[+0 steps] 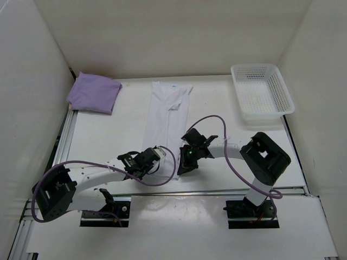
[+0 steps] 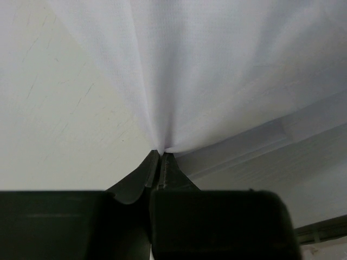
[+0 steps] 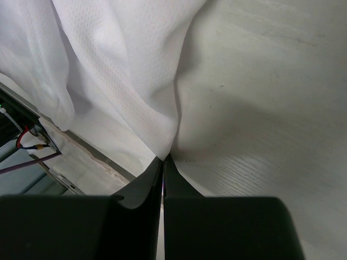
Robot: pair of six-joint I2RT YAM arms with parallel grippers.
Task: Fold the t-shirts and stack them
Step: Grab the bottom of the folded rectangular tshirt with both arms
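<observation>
The lavender shirt (image 1: 93,92) lies folded at the far left corner of the table (image 1: 103,135), so one garment looks done. The white shirt (image 1: 167,111) lies along the middle of the table as a long narrow strip, collar toward the far edge. The left end effector (image 2: 161,157) is pressed together on its near hem, and the right end effector (image 3: 164,158) pinches the same hem beside it. Probably left to do: folding this strip end over end and stacking it. No tan shirt shows. A basket (image 1: 262,92) sits at the far right corner.
</observation>
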